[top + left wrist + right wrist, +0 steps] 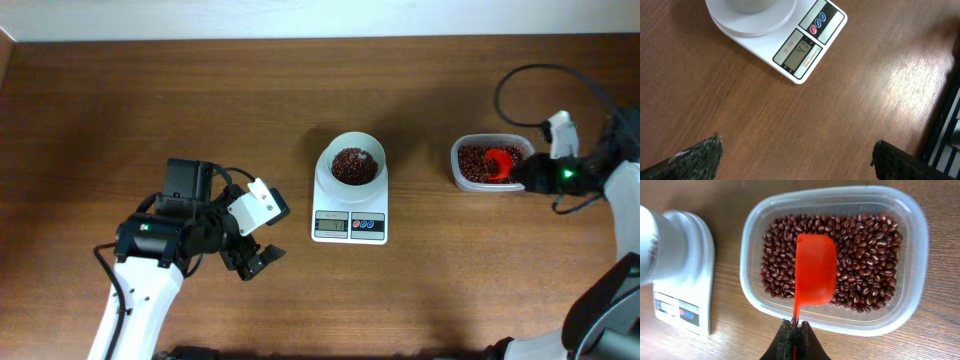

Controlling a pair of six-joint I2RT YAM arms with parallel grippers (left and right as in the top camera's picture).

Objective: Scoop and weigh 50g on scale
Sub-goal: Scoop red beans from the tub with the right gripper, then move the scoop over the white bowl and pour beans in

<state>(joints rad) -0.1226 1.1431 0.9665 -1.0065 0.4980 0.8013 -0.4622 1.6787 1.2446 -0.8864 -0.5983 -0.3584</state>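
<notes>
While the scale sits mid-worktop, well apart from both arms, we note its white bowl on the platform already has red-brown beans in it.

Handling, our judgement: the scale looks like light, rigid plastic and would likely slide on the smooth wooden worktop if nudged. The bowl seems to rest loose on the platform, so a knock could tip it or upset the reading. If the scale must be shifted, we would take it by the body's side edges, never by the platform or bowl. The beans are small, hard and quick to roll, so pour low.

Right hand: fingers together, clamped on the thin handle of the red scoop. The scoop lies over the beans in the clear tub, which sits to the right of the scale, and it looks empty.

Left hand: fingers wide apart, holding nothing, over bare wood to the scale's left.

Hard to make out: the display shows digits, which seem to read 41. The left wrist view cuts the bowl off at the top edge, and the right wrist view clips the scale at the left. We cannot tell how deep the beans lie under the scoop.
</notes>
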